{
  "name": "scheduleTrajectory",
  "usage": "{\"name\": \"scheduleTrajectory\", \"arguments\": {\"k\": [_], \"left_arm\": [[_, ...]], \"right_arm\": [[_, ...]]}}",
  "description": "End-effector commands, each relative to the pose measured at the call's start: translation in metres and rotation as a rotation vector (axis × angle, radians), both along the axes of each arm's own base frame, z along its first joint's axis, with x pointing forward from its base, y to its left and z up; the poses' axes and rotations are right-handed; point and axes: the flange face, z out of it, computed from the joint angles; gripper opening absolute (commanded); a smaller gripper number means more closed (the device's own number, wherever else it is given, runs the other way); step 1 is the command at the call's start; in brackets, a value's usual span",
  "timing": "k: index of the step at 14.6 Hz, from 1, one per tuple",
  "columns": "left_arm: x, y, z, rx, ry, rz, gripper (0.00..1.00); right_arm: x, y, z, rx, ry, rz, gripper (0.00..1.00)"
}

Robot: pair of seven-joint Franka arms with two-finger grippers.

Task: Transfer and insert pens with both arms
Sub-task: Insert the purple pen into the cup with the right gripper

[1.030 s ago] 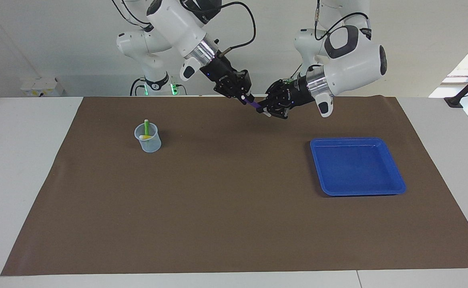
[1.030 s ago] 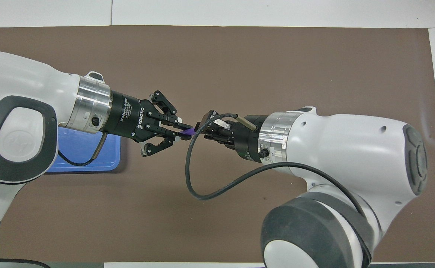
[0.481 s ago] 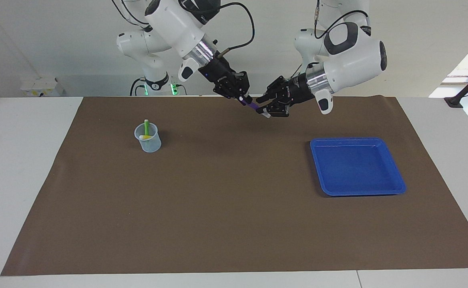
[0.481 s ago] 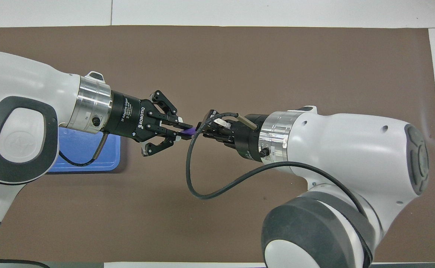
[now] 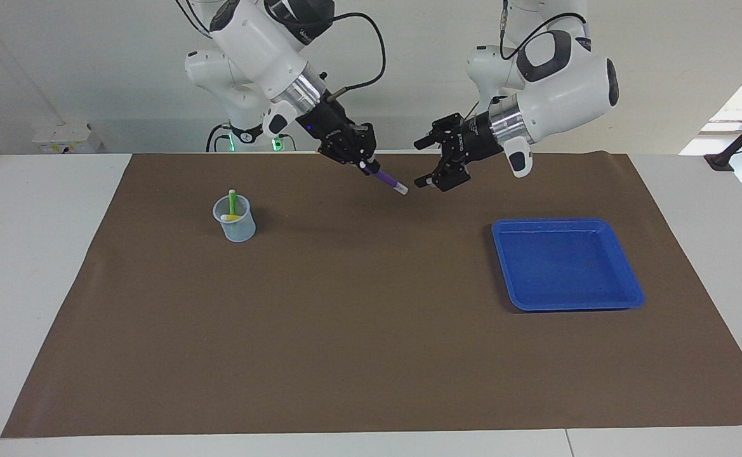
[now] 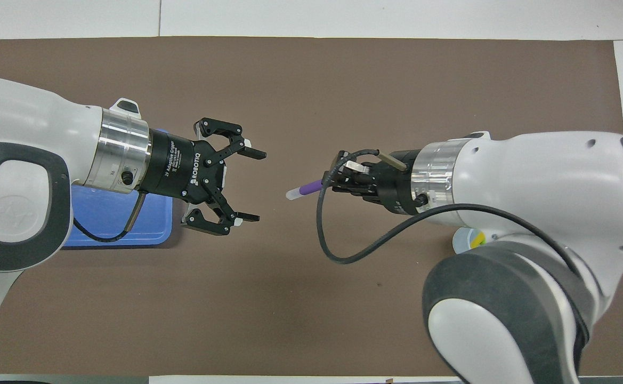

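Observation:
My right gripper (image 5: 364, 166) (image 6: 328, 184) is shut on the purple pen (image 5: 384, 179) (image 6: 305, 189), up over the mat. The pen's pale end points down toward my left gripper. My left gripper (image 5: 421, 164) (image 6: 257, 186) hangs open a short gap from that end and holds nothing. The green pen (image 5: 232, 202) and the yellow pen (image 5: 231, 218) stand in a clear cup (image 5: 237, 223) toward the right arm's end of the table. From overhead the right arm hides most of the cup (image 6: 461, 240); a bit of yellow (image 6: 478, 238) shows.
A blue tray (image 5: 564, 263) (image 6: 151, 229) with nothing in it lies toward the left arm's end of the table. A brown mat (image 5: 371, 330) covers the table, with white table edge around it.
My left gripper has opened and let go of the purple pen. My right gripper has pulled away with the pen toward the cup's end of the table.

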Motion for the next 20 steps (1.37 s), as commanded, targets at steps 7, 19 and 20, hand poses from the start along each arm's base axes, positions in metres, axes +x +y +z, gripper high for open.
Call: {"name": "scheduleTrajectory", "arguments": {"k": [7,19,20], "left_arm": [[-0.005,0.015,-0.012,0.197,-0.301,-0.302,1.00],[0.011,0.135,0.027,0.467,-0.533,-0.993,1.00],[0.009,0.147,0.035,0.466,-0.541,-1.068,1.00]], "right_arm": [[0.003,-0.189,0.012,-0.492,-0.050,0.633,0.07],[-0.040,-0.214,-0.081,-0.622,-0.090,0.721,0.09],[-0.044,-0.216,-0.089,-0.628,-0.092,0.720,0.10]]}}
